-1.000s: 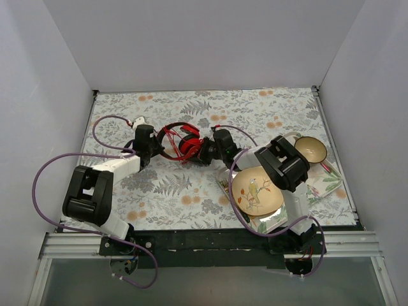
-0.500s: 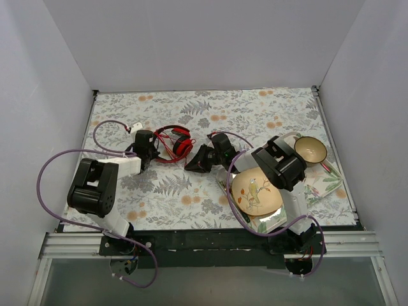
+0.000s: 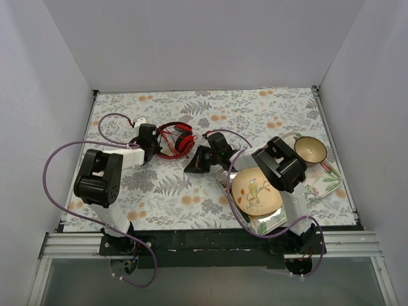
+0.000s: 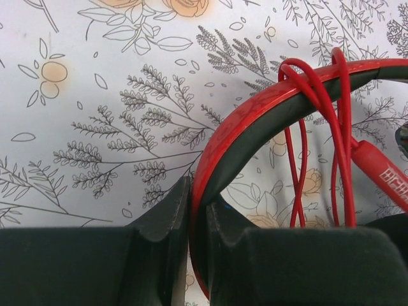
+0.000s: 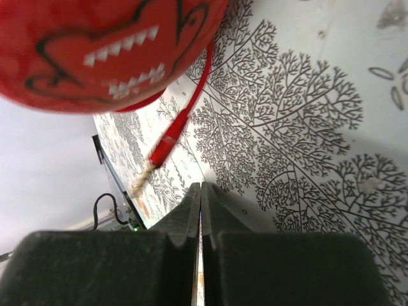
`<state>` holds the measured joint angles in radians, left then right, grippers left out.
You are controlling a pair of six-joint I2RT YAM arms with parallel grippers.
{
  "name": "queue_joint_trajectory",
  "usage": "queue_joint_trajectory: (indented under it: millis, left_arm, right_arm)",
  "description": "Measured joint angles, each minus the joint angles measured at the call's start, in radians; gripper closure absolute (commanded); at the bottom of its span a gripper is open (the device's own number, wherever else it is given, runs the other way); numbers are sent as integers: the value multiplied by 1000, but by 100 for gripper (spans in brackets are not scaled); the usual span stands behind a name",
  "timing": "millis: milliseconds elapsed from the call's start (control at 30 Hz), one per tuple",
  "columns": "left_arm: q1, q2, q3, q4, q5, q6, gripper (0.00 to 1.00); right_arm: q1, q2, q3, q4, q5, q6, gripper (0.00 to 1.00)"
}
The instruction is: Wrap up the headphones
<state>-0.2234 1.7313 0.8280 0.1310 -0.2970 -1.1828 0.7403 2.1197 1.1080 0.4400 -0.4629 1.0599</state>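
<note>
The red headphones (image 3: pixel 175 141) lie on the flowered tablecloth, left of centre. My left gripper (image 3: pixel 154 145) is shut on their black-and-red headband (image 4: pixel 255 115), which runs between the fingertips in the left wrist view, where the gripper (image 4: pixel 197 199) fills the bottom edge. The thin red cable (image 4: pixel 319 83) is looped over the headband. My right gripper (image 3: pixel 190 167) is shut and empty, just right of the headphones. In the right wrist view, this gripper (image 5: pixel 201 189) points at the cloth, with a red earcup (image 5: pixel 108 44) above it and the cable's jack plug (image 5: pixel 167 145) lying loose.
A plate with a bird picture (image 3: pixel 256 191) lies on a patterned tray (image 3: pixel 328 185) under the right arm. A brown bowl (image 3: pixel 310 148) stands at the right. Purple robot cables (image 3: pixel 60 159) loop at the left. White walls close three sides.
The right gripper has moved slightly toward the near side. The left gripper has carried the headphones slightly left and down.
</note>
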Motion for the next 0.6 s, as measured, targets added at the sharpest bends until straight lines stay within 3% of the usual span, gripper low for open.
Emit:
queue_joint_trajectory:
  millis: [200,467,567,600]
  left_arm:
    - [0,18,34,-20,2,5,68]
    - [0,16,37,-26,1,38,62]
    - [0,-3,37,-27,-6,70,45]
    - [0,-13,37,-29,-7,80,32]
  right_arm:
    - [5,-46,-6,-68,35,-71,99]
    - [6,-187,-13,-177,98,-220,97]
    - [6,-285,-12,-235,158,-306,96]
    - [6,-311,-11,-253,176,-334,96]
